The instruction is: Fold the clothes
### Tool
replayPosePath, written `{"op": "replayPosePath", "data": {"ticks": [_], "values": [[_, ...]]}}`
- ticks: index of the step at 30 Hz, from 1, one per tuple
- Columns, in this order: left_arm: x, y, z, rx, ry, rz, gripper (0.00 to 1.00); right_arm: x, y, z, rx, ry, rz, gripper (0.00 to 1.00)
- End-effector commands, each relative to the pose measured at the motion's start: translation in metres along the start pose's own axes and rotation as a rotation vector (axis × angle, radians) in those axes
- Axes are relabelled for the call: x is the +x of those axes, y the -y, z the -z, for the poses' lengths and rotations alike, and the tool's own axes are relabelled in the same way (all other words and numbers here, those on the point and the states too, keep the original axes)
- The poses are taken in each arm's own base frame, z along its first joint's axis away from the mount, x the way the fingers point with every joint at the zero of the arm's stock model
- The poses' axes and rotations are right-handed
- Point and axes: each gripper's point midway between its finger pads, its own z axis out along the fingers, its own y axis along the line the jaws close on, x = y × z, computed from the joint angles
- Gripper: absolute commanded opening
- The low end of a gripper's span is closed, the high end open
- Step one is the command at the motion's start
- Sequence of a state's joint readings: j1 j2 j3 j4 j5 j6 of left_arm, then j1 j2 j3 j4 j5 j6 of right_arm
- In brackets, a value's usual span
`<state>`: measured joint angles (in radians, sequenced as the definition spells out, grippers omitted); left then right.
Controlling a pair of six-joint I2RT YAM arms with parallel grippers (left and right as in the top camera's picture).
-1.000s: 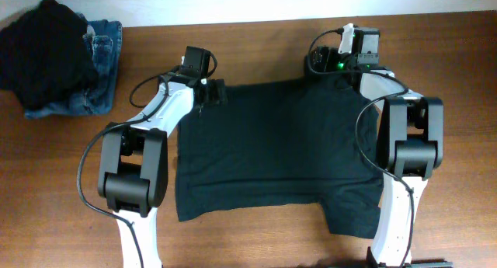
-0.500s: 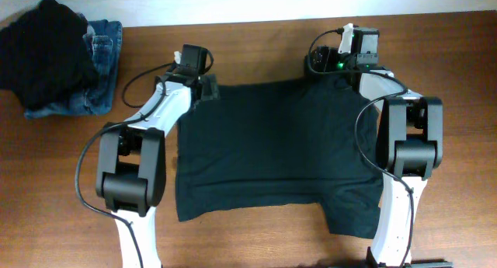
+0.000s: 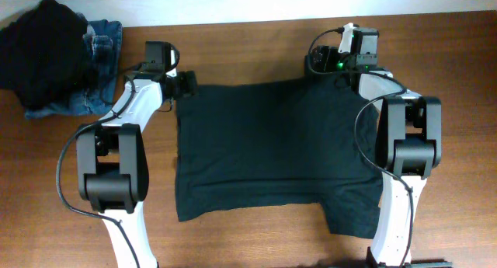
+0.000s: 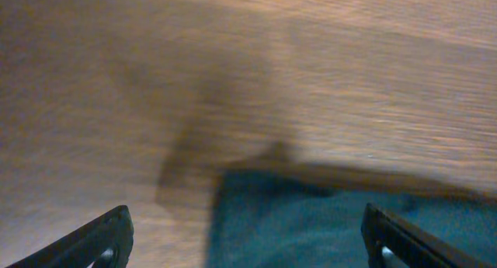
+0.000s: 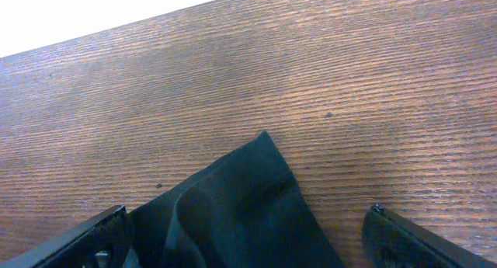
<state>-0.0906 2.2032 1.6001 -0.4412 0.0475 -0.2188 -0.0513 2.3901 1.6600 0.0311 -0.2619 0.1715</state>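
The clothes, one very dark T-shirt [image 3: 272, 147], lie spread flat in the middle of the wooden table [image 3: 450, 105]. My left gripper [image 3: 188, 85] is open at the shirt's far left corner. In the blurred left wrist view its fingers [image 4: 101, 237] stand wide apart over that corner of the shirt [image 4: 311, 225], left gripper [image 4: 248, 248]. My right gripper [image 3: 317, 64] is open at the far right corner. Seen from the right wrist, a rumpled point of the shirt [image 5: 241, 210] lies between the spread fingers [image 5: 419, 241], right gripper [image 5: 248, 248]. Neither holds the cloth.
A pile of black cloth [image 3: 43, 50] sits on blue denim jeans [image 3: 102, 62] at the far left corner. The table's back edge [image 3: 233, 24] runs just beyond both grippers, with a white wall behind it. The arm bases stand at the near edge on both sides of the shirt.
My left arm has swung leftward, taking its open gripper from over the shirt's far left corner to that corner's outer edge. The right arm and the shirt have not moved.
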Motion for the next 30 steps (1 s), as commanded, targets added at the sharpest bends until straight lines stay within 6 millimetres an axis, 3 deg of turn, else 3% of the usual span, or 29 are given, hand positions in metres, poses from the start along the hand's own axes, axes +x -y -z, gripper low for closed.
{"op": "replayPosePath", "data": {"ticks": [1,9,16,26,28,29,30], "values": [[-0.008,0.021,0.002,0.096,0.018,-0.076,0.93,0.007,0.002,-0.007,0.01,-0.014,0.006,0.99],[-0.011,0.02,-0.006,0.098,0.037,-0.077,0.93,0.006,0.001,-0.007,0.01,-0.009,0.008,0.98],[0.004,0.016,-0.025,0.091,-0.006,-0.072,0.93,0.005,0.001,-0.007,0.009,-0.006,0.008,0.99],[0.006,0.017,-0.027,0.1,-0.009,-0.072,0.93,-0.001,0.0,-0.007,0.005,0.019,0.015,0.99],[0.006,0.022,-0.026,0.125,-0.014,-0.057,0.89,-0.005,0.0,-0.006,0.003,0.033,0.019,0.99],[0.007,0.025,-0.026,0.143,-0.018,-0.054,0.8,-0.007,-0.001,-0.007,0.001,0.043,0.021,0.99],[0.007,0.025,-0.026,0.143,-0.019,-0.053,0.78,-0.008,-0.001,-0.006,0.0,0.046,0.022,0.99]]}}
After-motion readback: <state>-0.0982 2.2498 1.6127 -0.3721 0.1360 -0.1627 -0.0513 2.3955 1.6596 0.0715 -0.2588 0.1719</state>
